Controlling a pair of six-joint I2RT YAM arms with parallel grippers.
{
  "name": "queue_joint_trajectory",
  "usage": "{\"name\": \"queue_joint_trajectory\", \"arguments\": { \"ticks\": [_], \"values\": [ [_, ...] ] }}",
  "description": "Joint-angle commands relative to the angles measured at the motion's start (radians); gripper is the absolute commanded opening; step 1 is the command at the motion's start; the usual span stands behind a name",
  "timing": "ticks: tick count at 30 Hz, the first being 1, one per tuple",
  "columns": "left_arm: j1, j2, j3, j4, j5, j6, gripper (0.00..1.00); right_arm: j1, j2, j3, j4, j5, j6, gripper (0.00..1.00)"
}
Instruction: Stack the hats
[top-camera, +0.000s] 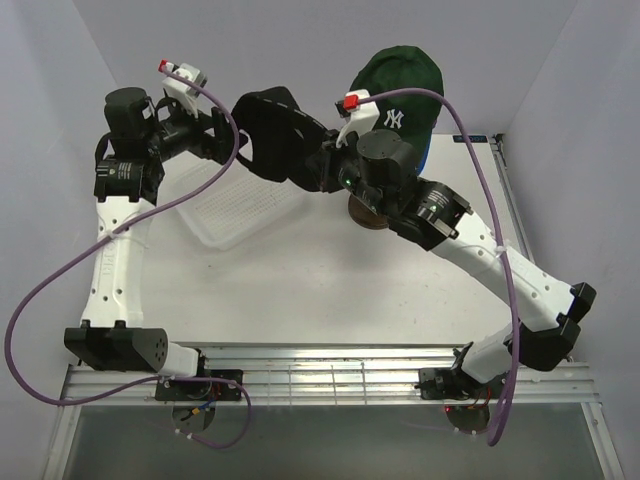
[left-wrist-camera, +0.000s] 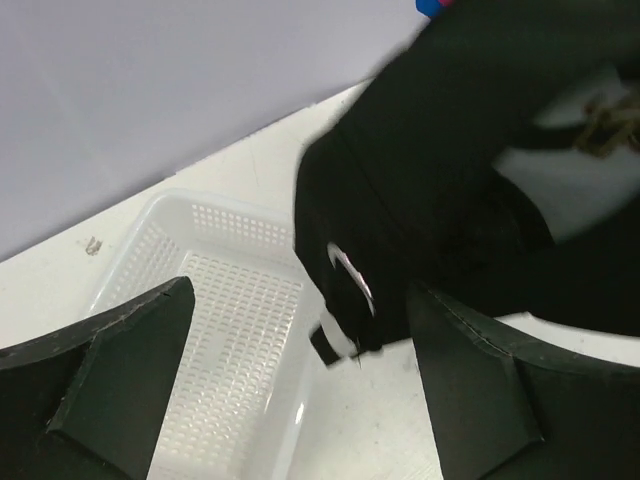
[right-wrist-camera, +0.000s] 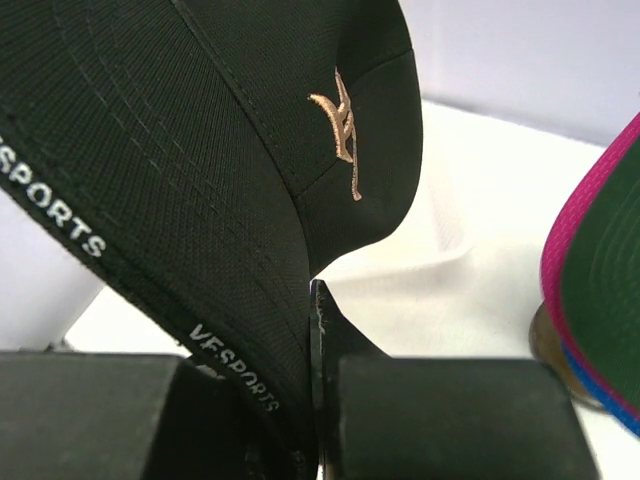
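The black hat (top-camera: 272, 130) with a gold logo (right-wrist-camera: 340, 120) hangs in the air above the white basket. My right gripper (right-wrist-camera: 322, 330) is shut on its rim; from above it (top-camera: 318, 166) shows at the hat's right side. My left gripper (top-camera: 228, 135) is at the hat's left side, its jaws wide open (left-wrist-camera: 300, 292). The hat (left-wrist-camera: 450, 180) and its strap end hang just ahead of the left fingers (left-wrist-camera: 120, 370). The green NY hat (top-camera: 398, 85) tops a stack at the back right. A pink brim (right-wrist-camera: 585, 215) and a blue edge (right-wrist-camera: 605, 402) show beneath it.
A white mesh basket (top-camera: 235, 215) (left-wrist-camera: 215, 320) lies below the black hat, left of centre. A round brown stand base (top-camera: 366, 214) (right-wrist-camera: 548, 345) sits under the stacked hats. White walls close in at the back and both sides.
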Motion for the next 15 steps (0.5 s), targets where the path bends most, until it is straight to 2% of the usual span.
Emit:
{"name": "queue_joint_trajectory", "arguments": {
  "ticks": [1,4,5,6,7,9,10,11,13,15],
  "values": [
    [-0.001,-0.071,0.026,-0.132,0.036,0.082,0.98,-0.01,0.057,0.102,0.164,0.141,-0.026,0.08],
    [0.001,-0.076,0.133,-0.236,0.086,0.106,0.96,-0.022,0.129,0.201,0.171,0.166,-0.058,0.08],
    [-0.001,-0.077,0.194,-0.264,0.129,0.126,0.91,-0.023,0.144,0.236,0.171,0.166,-0.058,0.08],
    [-0.001,-0.076,0.218,-0.294,0.187,0.14,0.82,-0.025,0.155,0.251,0.172,0.16,-0.058,0.08],
    [-0.001,-0.076,0.232,-0.34,0.329,0.152,0.62,-0.025,0.178,0.267,0.171,0.154,-0.058,0.08],
    [-0.001,-0.079,0.215,-0.344,0.447,0.122,0.42,-0.025,0.193,0.293,0.174,0.111,-0.055,0.08],
    [-0.007,-0.079,0.189,-0.289,0.476,0.084,0.26,-0.023,0.201,0.297,0.174,0.095,-0.049,0.08],
    [-0.014,-0.077,0.159,-0.249,0.472,-0.002,0.19,-0.023,0.203,0.297,0.175,0.057,-0.042,0.08],
    [-0.051,-0.068,0.086,-0.139,0.38,-0.054,0.05,-0.022,0.2,0.293,0.175,0.025,-0.022,0.08],
    [-0.088,-0.038,0.066,-0.085,0.262,-0.07,0.0,-0.017,0.192,0.284,0.18,-0.015,0.014,0.08]
  ]
}}
